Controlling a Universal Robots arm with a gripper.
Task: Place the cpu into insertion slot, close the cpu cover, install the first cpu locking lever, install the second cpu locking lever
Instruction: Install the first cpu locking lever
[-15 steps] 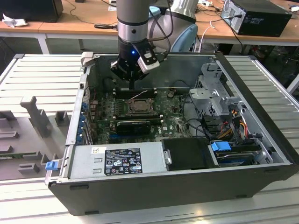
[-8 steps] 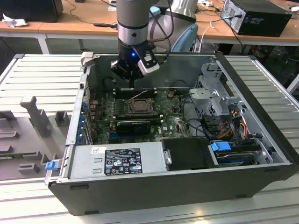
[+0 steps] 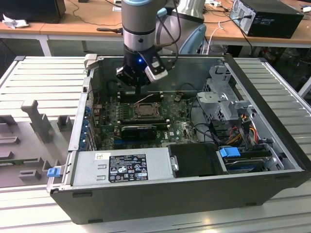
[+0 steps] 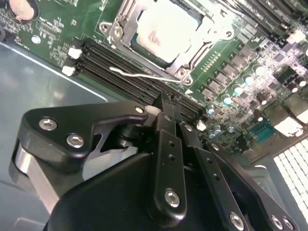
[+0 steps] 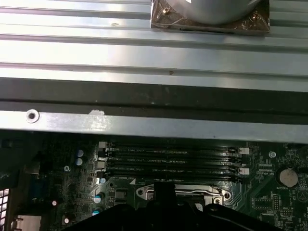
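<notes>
Already the cpu sits in the insertion slot at the frame's top, cpu cover down; the pincer, closed and empty, hovers near a locking lever, which needs hooking.

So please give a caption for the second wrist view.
End effector hovering beside the memory slots, near the cpu seated under the cpu cover.

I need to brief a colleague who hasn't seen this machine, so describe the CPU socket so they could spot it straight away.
In the exterior view, look inside the open computer case at the green motherboard. Near its middle, just below the gripper, sits the insertion slot: square and metal-framed with a pale centre, unlike the long black memory slots beside it.
</notes>
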